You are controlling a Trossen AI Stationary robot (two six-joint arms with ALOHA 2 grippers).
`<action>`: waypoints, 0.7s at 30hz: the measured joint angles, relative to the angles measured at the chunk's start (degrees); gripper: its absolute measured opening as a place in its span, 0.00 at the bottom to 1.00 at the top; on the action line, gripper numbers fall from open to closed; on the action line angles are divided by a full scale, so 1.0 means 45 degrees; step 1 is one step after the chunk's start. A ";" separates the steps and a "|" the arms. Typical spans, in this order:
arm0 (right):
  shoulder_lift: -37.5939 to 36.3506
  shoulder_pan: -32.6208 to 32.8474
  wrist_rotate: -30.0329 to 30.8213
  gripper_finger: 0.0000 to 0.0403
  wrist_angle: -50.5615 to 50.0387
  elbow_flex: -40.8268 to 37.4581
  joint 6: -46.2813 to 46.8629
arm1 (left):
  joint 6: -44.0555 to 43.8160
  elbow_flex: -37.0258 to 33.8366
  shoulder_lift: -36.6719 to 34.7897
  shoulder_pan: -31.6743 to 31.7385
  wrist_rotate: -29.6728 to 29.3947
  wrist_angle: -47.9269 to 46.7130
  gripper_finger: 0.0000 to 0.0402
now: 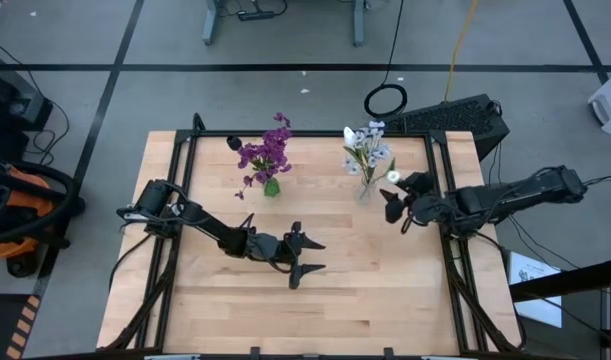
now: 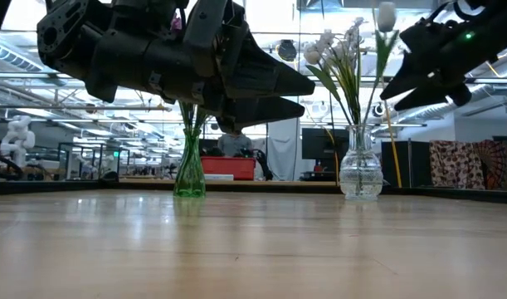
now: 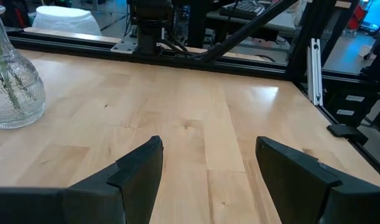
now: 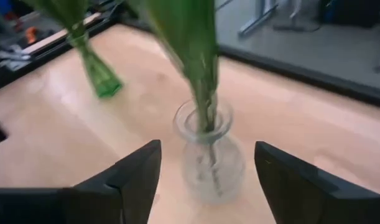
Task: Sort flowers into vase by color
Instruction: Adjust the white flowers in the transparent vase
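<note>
Left gripper (image 1: 307,257): lower centre of the high view, over bare table (image 1: 385,300); jaws apart, nothing between them. It waits.
Green vase (image 1: 272,187): upper centre-left of the high view; holds the purple flowers (image 1: 266,152), stems inside the neck.
Clear vase (image 1: 366,189): upper centre-right of the high view, right of the green one, well apart from it; holds the pale flowers (image 1: 368,148), white and lilac-grey.
Right gripper (image 1: 393,206): just right of the clear vase in the high view; jaws spread, gripping nothing. In the right wrist view the vase sits between the open fingers (image 4: 137,177), stems upright in it.
Step in hand, as I judge it: letting go of a pale stem at the clear vase.
Doing it well: keep the jaws wide, lift straight up and back, clear of leaves and blossoms; a sideways pull could snag a stem or tip the vase.
Count, vases: two.
Count, flower bunches: two, one per vase; single stems too tangled to count.
Count, loose flowers on the table: none seen.
Count, arms: two.
Sorting: looks complete by colour.
</note>
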 joint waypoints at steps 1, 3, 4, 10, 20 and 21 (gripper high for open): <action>-0.0111 0.0001 -0.0281 0.62 -0.0075 0.0000 0.0005 | -0.0032 0.0000 0.0000 0.0000 0.0000 0.0005 0.65; -0.0267 0.0047 -0.0825 0.63 -0.0248 0.0000 0.0013 | -0.0042 0.0000 0.0000 0.0000 0.0000 0.0017 0.65; -0.0312 0.0107 -0.1058 0.63 -0.0348 0.0000 0.0013 | -0.0060 -0.0002 0.0000 0.0000 0.0000 0.0049 0.65; -0.0409 0.1023 -0.2059 0.63 -0.1163 0.0000 0.1109 | -0.0380 -0.0010 0.0000 -0.0193 0.0000 0.0652 0.65; -0.0405 0.3866 -0.2650 0.63 -0.1742 0.0000 0.3204 | -0.0457 -0.0010 0.0000 -0.0754 -0.0039 0.1019 0.65; -0.0405 0.4167 -0.2646 0.63 -0.1742 0.0000 0.3351 | -0.0540 -0.0010 0.0000 -0.0814 -0.0045 0.1020 0.65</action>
